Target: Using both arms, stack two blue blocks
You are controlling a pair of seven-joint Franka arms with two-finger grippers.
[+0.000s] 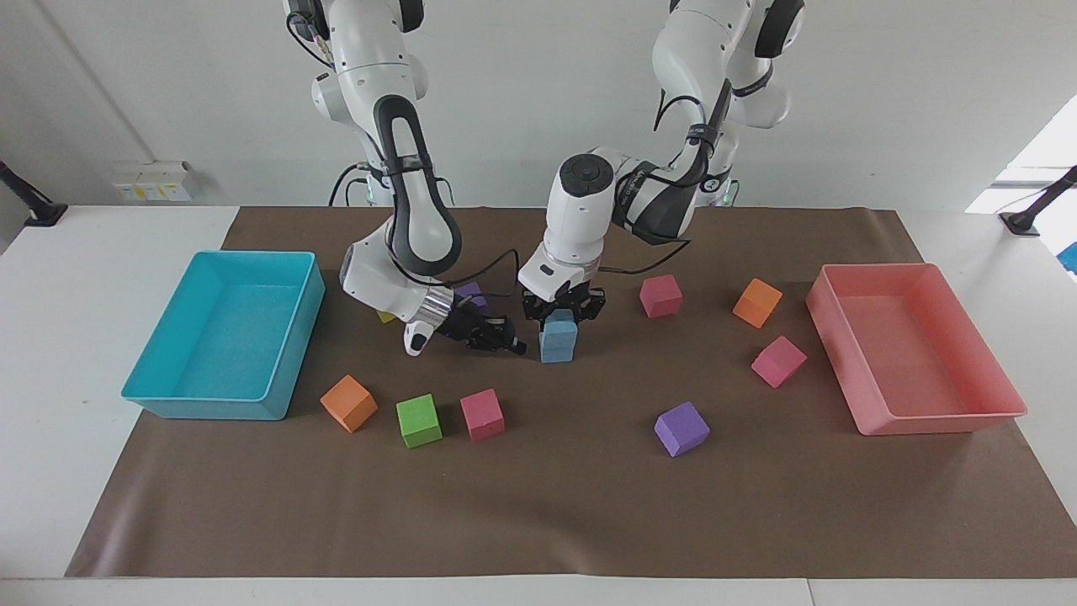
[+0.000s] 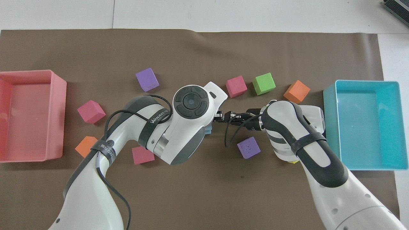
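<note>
Two light blue blocks stand stacked at the middle of the brown mat, the upper blue block on the lower blue block. My left gripper comes down from above and is shut on the upper block. In the overhead view the left wrist hides the stack except for a blue sliver. My right gripper lies low over the mat, shut on nothing, close beside the stack toward the right arm's end.
A cyan tray sits at the right arm's end and a pink tray at the left arm's end. Loose cubes lie around: pink, orange, purple, green and others.
</note>
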